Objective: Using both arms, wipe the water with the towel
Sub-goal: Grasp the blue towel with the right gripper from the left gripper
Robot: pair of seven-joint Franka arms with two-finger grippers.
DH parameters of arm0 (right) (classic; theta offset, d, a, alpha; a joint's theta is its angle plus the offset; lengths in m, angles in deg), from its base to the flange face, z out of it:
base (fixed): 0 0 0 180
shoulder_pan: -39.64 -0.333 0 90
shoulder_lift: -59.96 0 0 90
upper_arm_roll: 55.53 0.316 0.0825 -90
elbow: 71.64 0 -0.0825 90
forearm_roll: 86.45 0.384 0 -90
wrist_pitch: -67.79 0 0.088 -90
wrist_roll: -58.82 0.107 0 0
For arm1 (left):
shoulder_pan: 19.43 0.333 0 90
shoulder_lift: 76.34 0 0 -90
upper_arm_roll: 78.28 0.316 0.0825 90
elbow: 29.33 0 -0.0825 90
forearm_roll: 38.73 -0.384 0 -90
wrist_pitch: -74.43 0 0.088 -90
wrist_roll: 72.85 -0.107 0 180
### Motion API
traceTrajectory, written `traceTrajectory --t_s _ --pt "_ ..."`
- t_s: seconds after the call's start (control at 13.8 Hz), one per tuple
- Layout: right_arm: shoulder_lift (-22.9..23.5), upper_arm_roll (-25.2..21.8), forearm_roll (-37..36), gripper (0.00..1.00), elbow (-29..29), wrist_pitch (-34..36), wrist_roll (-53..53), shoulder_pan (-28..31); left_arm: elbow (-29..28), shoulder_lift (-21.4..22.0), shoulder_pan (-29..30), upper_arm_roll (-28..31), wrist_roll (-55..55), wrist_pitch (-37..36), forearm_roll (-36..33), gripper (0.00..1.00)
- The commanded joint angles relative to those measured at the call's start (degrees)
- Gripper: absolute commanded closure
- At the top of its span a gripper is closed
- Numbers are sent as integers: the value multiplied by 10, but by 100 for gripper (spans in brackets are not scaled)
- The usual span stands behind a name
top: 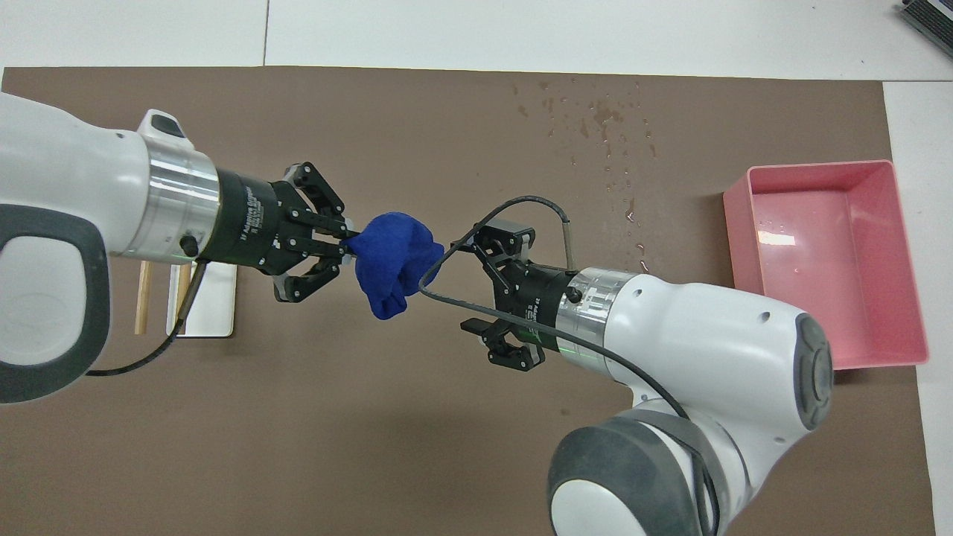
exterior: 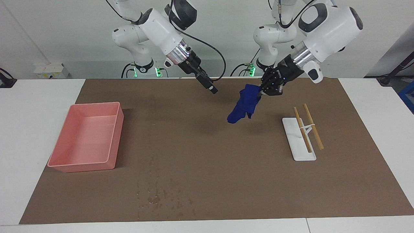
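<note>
My left gripper (exterior: pixel 260 92) is shut on the top edge of the navy-blue towel (exterior: pixel 244 104) and holds it in the air over the brown mat; the towel hangs down bunched. In the overhead view the left gripper (top: pixel 348 243) pinches the towel (top: pixel 391 262) at its side. My right gripper (exterior: pixel 212 89) is open and empty in the air beside the towel, apart from it; its fingers spread wide in the overhead view (top: pixel 482 294). Water drops (exterior: pixel 158 197) lie on the mat farther from the robots, toward the right arm's end; they also show in the overhead view (top: pixel 603 126).
A pink tray (exterior: pixel 81 166) stands at the right arm's end of the mat; its rim shows in the overhead view (top: pixel 819 165). A white rack with two wooden sticks (exterior: pixel 299 142) stands toward the left arm's end, partly hidden under the left arm in the overhead view (top: pixel 212 301).
</note>
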Motion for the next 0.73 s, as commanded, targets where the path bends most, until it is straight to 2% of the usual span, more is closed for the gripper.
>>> traceTrajectory --t_s 0.0,0.15,0.51,0.58,0.65 --pt "12 0 16 0 0 -7 2 -13 -28 30 -38 7 25 13 12 100" --pt "30 0 16 0 -1 -11 -4 -26 -34 46 -63 7 49 31 12 100" --pt "35 0 16 1 1 -19 -23 -26 -45 64 -95 6 65 33 12 100" --pt "36 0 16 35 0 -21 -29 -26 -45 64 -97 6 68 33 12 100" --pt "38 0 16 79 -1 -21 -33 -26 -45 64 -98 6 68 32 12 100"
